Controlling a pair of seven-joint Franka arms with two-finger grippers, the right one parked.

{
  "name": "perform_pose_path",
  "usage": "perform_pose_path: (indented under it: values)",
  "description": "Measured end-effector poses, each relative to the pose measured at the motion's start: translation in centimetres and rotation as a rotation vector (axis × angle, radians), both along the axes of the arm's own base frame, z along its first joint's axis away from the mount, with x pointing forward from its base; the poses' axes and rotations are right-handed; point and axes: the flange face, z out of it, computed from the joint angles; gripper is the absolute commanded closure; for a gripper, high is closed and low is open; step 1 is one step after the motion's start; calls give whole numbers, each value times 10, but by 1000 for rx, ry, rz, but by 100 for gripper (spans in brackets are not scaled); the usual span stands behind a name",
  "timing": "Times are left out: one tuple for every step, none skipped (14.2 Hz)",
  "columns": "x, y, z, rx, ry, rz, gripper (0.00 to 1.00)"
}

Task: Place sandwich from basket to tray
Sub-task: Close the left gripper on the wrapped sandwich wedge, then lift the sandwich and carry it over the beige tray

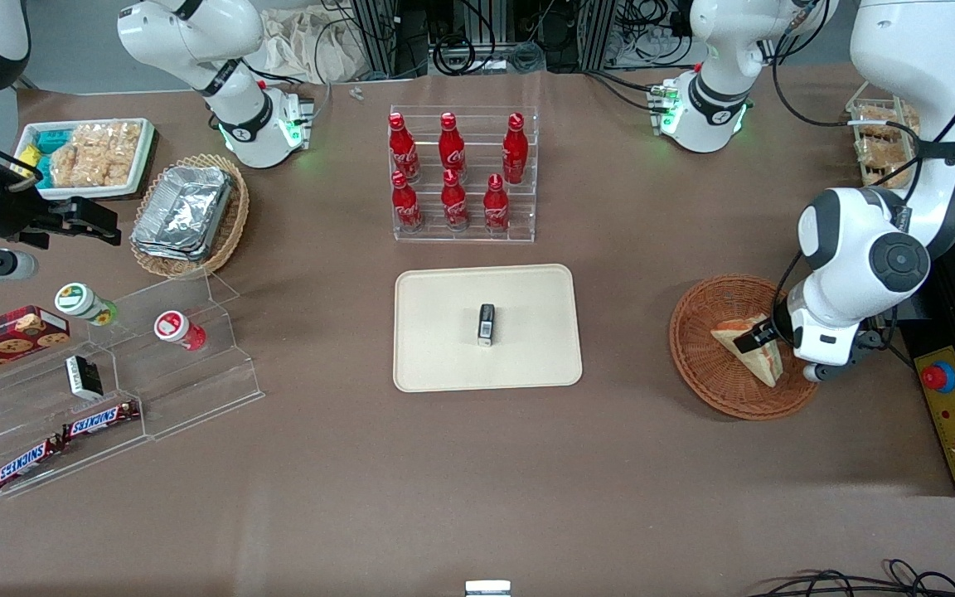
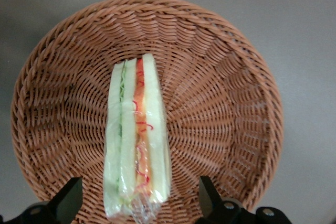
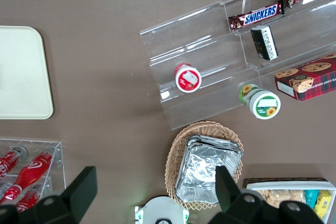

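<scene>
The sandwich [image 1: 744,348], a plastic-wrapped wedge of pale bread, lies in the reddish-brown wicker basket [image 1: 705,365] toward the working arm's end of the table. In the left wrist view the sandwich [image 2: 137,129] stands on edge with its red and green filling stripe up, against the basket's weave [image 2: 220,103]. My gripper [image 2: 139,200] is open, low over the basket, one black finger [image 2: 68,199] on each side of the sandwich's wide end with gaps showing. From the front the gripper [image 1: 763,336] sits at the sandwich's edge. The cream tray [image 1: 444,365] lies mid-table.
A small black packet [image 1: 486,323] rests on the tray. A clear rack of red cola bottles [image 1: 462,174] stands farther from the camera than the tray. A tan basket of foil containers [image 1: 187,211] and an acrylic snack shelf [image 1: 113,390] sit toward the parked arm's end. A yellow control box [image 1: 950,414] lies beside the basket.
</scene>
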Motion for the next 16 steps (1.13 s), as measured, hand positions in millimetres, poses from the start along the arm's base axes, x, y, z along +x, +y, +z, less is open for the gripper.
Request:
perform_pose_path:
  values:
    - [-1,2,-8,-1,0,4,0]
    - [-2,3,-16,-3,1,6,0]
    - [-1,3,-24,-7,1,13,0]
    - [-1,3,-32,-10,0,31,24]
    - [0,3,-39,-11,0,58,65]
    - [0,3,-45,-13,-2,81,99]
    - [0,3,-48,-14,-3,99,100]
    - [1,3,-49,-14,-4,108,100]
    - [2,4,-48,-14,-7,113,100]
    - [3,4,-46,-14,-12,115,100]
    - [6,4,-43,-14,-19,115,100]
    - [9,4,-39,-15,-28,115,100]
    - [12,5,-34,-15,-35,115,100]
    - [17,5,-25,-13,-33,115,100]
    - [23,5,-9,-9,-16,115,100]
    - [32,4,16,-3,5,113,100]
